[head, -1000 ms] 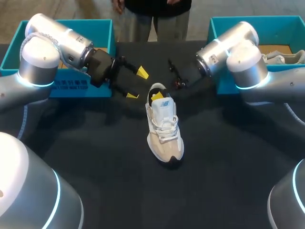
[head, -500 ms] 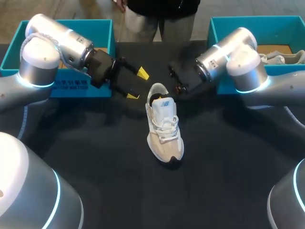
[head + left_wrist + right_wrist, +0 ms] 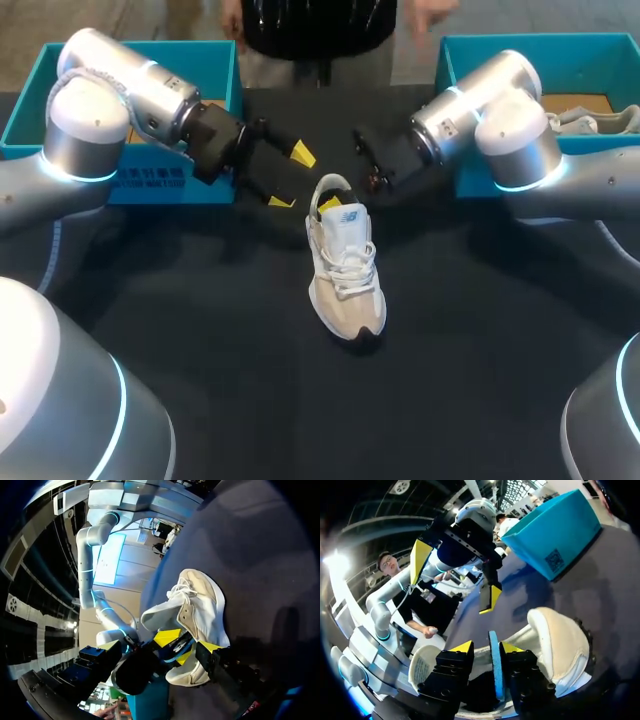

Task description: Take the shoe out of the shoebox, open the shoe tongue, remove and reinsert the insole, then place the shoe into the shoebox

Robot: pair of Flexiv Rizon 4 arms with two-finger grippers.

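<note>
In the head view the shoe [image 3: 345, 262] stands upright on the black table [image 3: 200, 330], out of both boxes. The left shoebox [image 3: 140, 44] and the right shoebox [image 3: 540, 40] sit well apart from the shoe, beyond its heel on either side. The left gripper [image 3: 290, 177] hovers just beside the heel, fingers spread wide and holding nothing. The right arm [image 3: 500, 120] reaches down to the heel opening. In the left wrist view the shoe shows side-on ahead of the fingers, laces up. In the right wrist view the right gripper [image 3: 489, 647] sits at the shoe's opening. Its fingers are parted around a thin blue edge [image 3: 494, 670], which lies against one finger with a dark gap to the other.
</note>
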